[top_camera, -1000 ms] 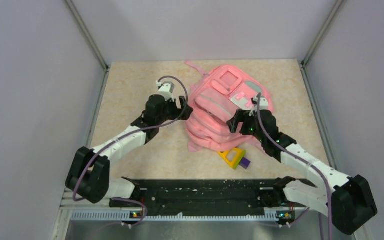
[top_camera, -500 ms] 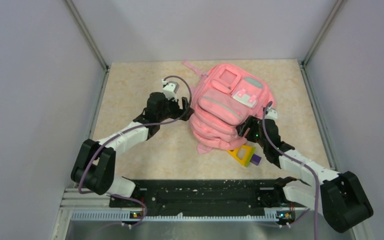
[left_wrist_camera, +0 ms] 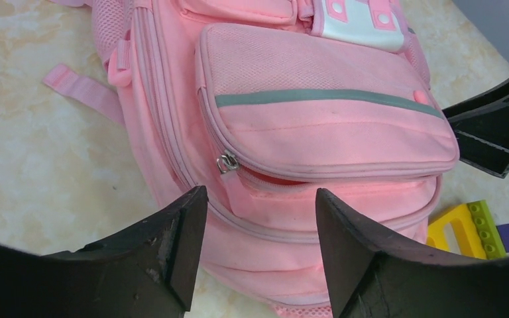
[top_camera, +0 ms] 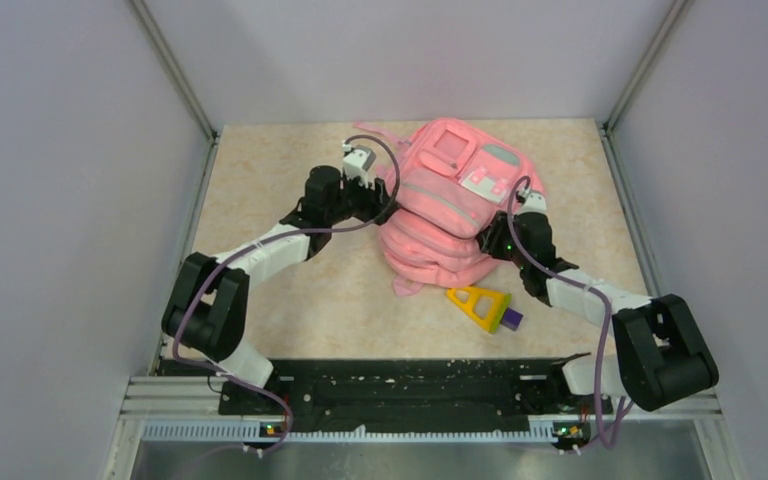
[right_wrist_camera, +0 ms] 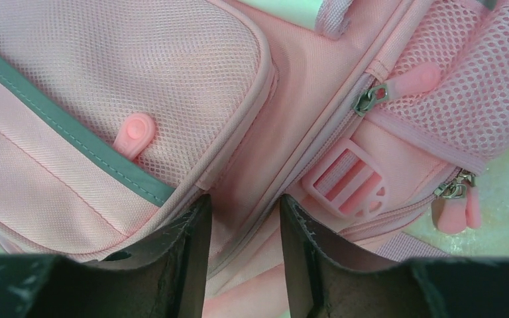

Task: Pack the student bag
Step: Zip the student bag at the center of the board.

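The student bag; where does it lie on the table?

Toward the far edge, a little right of the middle, with its front pockets facing up; one pink strap trails out toward the far left corner.

And the left jaws?

They are at the bag's left side, at the end of the left arm; in the left wrist view they stand well apart, released, with the bag's lower front fabric in the gap between them; nothing is visibly pinched; a silver zip pull sits just above the gap, under the front pocket with its grey-green stripe.

The right jaws?

They are at the bag's right side, on the right arm; the gap is narrow and a ridge of pink fabric beside the front pocket fills it; whether they clench that fabric or only straddle it, I cannot tell; a pink buckle lies just right of them, with the mesh side pocket beyond it.

Anything else on the table?

A yellow toy block with a purple piece at its end; it lies just beside the bag's near end, toward the near edge, touching neither arm.
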`<action>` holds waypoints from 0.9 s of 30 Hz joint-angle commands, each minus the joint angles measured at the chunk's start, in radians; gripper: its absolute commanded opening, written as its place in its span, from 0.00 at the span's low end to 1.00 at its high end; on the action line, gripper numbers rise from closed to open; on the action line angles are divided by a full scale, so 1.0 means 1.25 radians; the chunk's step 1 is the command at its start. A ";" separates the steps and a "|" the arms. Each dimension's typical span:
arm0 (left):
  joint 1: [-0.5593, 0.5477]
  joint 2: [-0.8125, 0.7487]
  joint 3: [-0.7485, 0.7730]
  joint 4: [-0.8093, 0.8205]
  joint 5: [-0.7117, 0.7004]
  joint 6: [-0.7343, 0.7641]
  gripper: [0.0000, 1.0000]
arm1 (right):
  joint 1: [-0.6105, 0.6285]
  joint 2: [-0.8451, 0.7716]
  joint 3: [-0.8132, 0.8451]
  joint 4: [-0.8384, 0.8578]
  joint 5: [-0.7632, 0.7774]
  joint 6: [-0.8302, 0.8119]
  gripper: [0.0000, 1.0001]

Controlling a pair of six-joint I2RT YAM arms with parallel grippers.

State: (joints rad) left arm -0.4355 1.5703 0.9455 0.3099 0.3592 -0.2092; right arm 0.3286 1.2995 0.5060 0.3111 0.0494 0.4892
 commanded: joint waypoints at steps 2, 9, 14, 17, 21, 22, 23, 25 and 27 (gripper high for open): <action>0.000 0.044 0.066 0.011 -0.007 0.068 0.62 | -0.011 0.003 0.030 0.036 -0.026 -0.047 0.38; 0.002 0.079 0.086 -0.015 -0.027 0.098 0.50 | -0.011 -0.005 0.026 0.031 -0.036 -0.049 0.34; 0.001 0.091 0.091 -0.009 -0.006 0.101 0.43 | -0.011 -0.012 0.028 0.028 -0.036 -0.053 0.33; 0.001 0.104 0.100 -0.009 0.010 0.105 0.42 | -0.011 -0.013 0.030 0.025 -0.036 -0.055 0.33; 0.000 0.124 0.117 -0.010 0.036 0.115 0.41 | -0.011 -0.014 0.030 0.021 -0.036 -0.060 0.32; 0.000 0.129 0.124 -0.016 0.040 0.118 0.40 | -0.011 -0.014 0.030 0.020 -0.036 -0.060 0.31; 0.000 0.134 0.128 -0.020 0.043 0.122 0.38 | -0.010 -0.015 0.029 0.021 -0.035 -0.060 0.31; 0.000 0.142 0.136 -0.024 0.051 0.128 0.30 | -0.010 -0.015 0.028 0.021 -0.036 -0.059 0.30; 0.000 0.147 0.144 -0.035 0.060 0.133 0.19 | -0.011 -0.015 0.028 0.022 -0.036 -0.060 0.30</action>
State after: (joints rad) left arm -0.4343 1.7329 1.0691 0.2577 0.3904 -0.0757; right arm 0.3237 1.2976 0.5068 0.3149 0.0315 0.4370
